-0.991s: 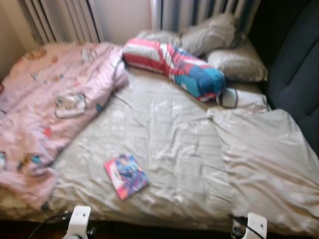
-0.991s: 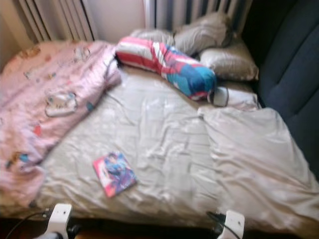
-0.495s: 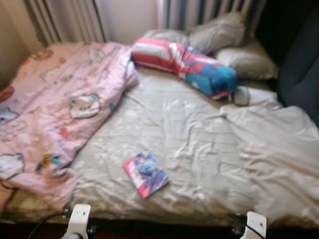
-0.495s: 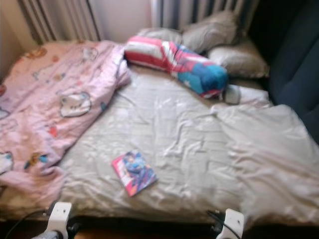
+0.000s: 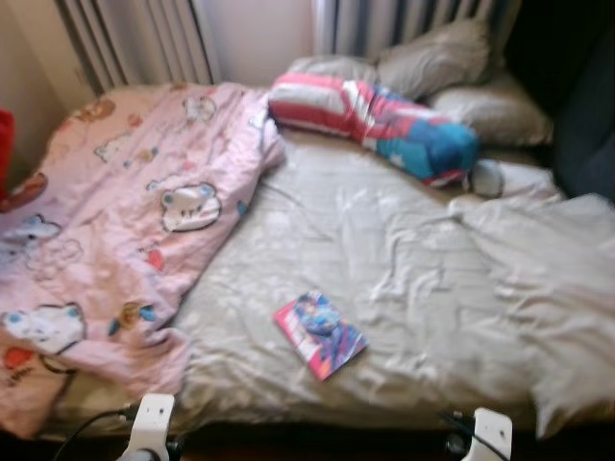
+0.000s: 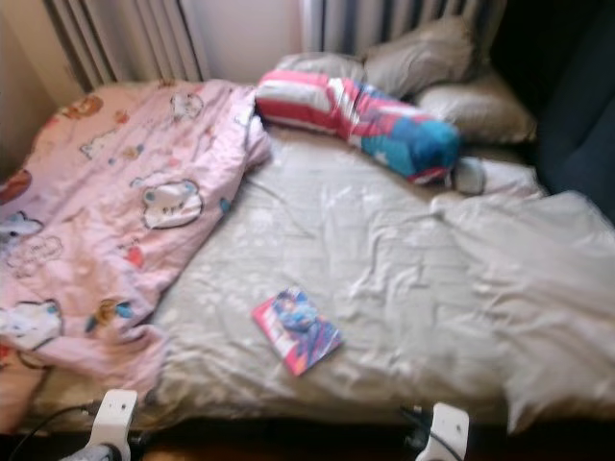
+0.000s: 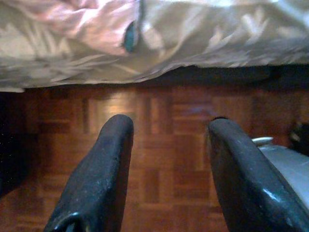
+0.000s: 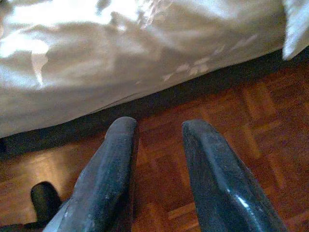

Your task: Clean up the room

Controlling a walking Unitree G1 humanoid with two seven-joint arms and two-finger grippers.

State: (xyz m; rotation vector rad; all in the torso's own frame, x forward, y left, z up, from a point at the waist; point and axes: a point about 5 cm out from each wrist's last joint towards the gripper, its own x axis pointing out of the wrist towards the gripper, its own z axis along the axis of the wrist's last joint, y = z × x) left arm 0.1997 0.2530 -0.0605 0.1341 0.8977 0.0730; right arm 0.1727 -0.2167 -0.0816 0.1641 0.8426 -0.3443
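Observation:
A small colourful book (image 5: 320,336) lies on the grey sheet (image 5: 384,259) near the bed's front edge. A pink cartoon-print blanket (image 5: 115,230) covers the left part of the bed. A red, white and blue bolster (image 5: 375,125) lies across the far end, with grey pillows (image 5: 452,77) behind it. Both arms hang low in front of the bed. My left gripper (image 7: 166,145) is open over the parquet floor (image 7: 159,159), below the hanging sheet. My right gripper (image 8: 157,140) is open too, above the floor beside the bed's edge.
A dark upholstered piece (image 5: 591,125) stands at the bed's right side. Curtains (image 5: 144,38) hang behind the bed. A red thing (image 5: 5,144) shows at the far left edge. White wrist parts (image 5: 154,423) appear at the bottom of the head views.
The camera has swung to the left, so the whole bed has shifted right in view and more of the pink blanket shows. Both arms hang as before.

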